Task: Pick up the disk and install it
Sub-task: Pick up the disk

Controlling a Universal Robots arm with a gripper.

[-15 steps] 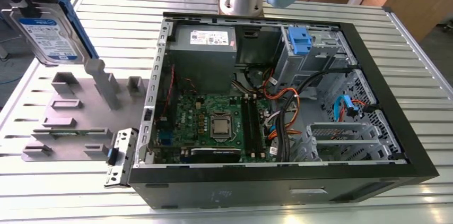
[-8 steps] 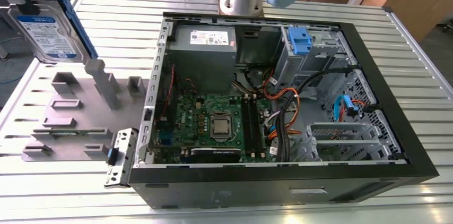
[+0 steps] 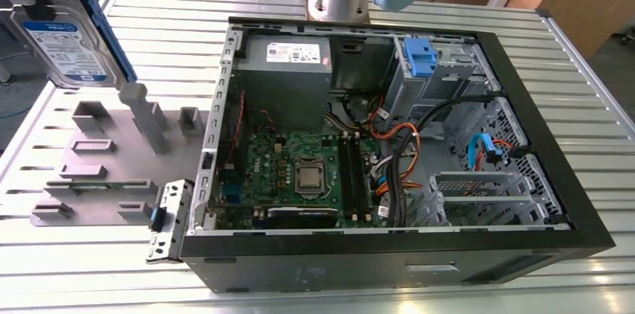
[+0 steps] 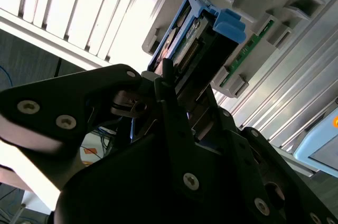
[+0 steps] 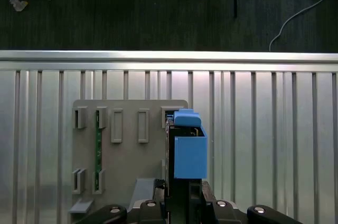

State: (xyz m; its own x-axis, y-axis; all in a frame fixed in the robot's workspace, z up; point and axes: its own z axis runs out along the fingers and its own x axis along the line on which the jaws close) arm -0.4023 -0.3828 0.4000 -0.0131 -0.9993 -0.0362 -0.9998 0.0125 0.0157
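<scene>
Gripper (image 5: 182,192): my fingers (image 4: 170,97) were pinched shut on the disk's sides.
Disk (image 3: 62,45): silver, with a white-and-blue label, blue rails and a blue end tab. I held it on edge over the grey holder (image 3: 100,172), at ten o'clock from the case (image 3: 397,254) in the exterior view.

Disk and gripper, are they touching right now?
Touching. In the second wrist view the gripper clamps the disk from both sides.

Silver disk (image 3: 62,46), blue rails (image 3: 107,31); black gripper (image 5: 182,197); grey fixture (image 3: 94,172).
</scene>
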